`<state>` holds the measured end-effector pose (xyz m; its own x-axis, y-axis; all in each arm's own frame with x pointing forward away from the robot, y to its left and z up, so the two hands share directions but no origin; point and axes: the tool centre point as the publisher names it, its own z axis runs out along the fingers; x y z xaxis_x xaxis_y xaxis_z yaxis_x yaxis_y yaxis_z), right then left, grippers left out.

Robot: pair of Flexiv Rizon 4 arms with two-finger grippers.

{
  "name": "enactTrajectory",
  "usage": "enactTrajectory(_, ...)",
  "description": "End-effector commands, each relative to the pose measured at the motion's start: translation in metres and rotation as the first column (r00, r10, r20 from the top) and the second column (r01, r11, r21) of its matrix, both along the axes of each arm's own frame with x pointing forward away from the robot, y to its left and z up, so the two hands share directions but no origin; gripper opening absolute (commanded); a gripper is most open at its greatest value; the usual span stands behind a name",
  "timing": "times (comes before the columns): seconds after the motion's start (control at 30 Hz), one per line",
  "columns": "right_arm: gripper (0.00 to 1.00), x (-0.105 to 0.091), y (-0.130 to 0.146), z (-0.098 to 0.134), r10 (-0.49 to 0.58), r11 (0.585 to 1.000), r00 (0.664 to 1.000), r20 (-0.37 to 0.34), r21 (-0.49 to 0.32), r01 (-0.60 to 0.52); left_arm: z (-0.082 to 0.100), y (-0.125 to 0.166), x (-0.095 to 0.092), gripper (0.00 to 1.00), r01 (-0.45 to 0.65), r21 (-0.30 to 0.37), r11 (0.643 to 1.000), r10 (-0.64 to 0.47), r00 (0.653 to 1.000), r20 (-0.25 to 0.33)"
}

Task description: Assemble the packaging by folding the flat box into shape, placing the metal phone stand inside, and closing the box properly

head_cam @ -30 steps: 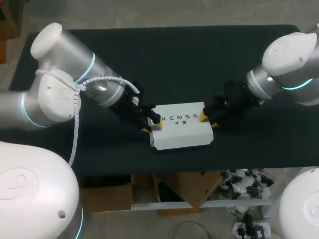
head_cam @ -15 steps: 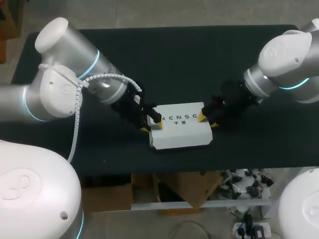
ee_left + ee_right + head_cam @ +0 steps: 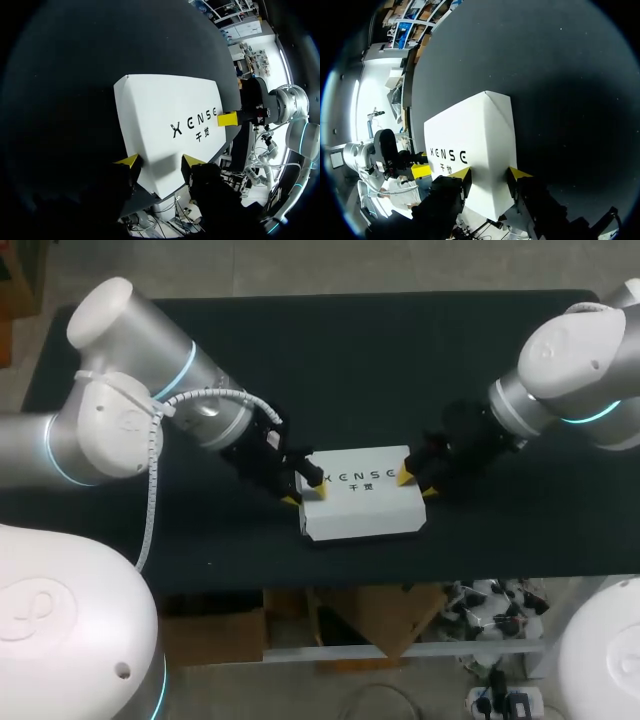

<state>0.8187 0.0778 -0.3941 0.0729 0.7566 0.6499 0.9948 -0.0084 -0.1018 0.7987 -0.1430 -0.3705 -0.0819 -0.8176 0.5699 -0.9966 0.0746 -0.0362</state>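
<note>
The white rectangular cardboard box [image 3: 362,495], lid down, sits midway along the black table's [image 3: 400,350] robot-side edge. It looks light and stiff but crushable, best held by its short ends. The left jaws and right jaws each straddle one end; whether they pinch it, I cannot tell. The head and wrist views show the box end lying between the yellow tips.

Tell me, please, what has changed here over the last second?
Very little. The left arm and right arm each shifted their elbows slightly inward, mostly in the first half second. The left hand and right hand stayed at the two ends of the box, which did not visibly move on the table.
</note>
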Motion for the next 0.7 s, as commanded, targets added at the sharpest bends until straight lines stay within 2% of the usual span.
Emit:
enactTrajectory(0.03,0.47,-0.002,0.008,-0.006,-0.002,1.0,1.0,0.001,-0.003,0.002,-0.002,-0.008,0.0,0.51,0.0,0.005,1.0,0.0,1.0,-0.001)
enactTrajectory(0.17,0.47,-0.003,0.006,-0.007,-0.002,1.0,1.0,0.002,-0.006,0.002,-0.004,-0.007,0.0,0.54,-0.003,0.008,1.0,0.003,1.0,-0.006)
enactTrajectory(0.7,0.46,-0.005,-0.004,-0.007,-0.012,0.999,1.0,-0.002,-0.03,0.012,-0.006,0.008,-0.001,0.53,-0.027,0.012,1.0,0.027,1.0,-0.016)
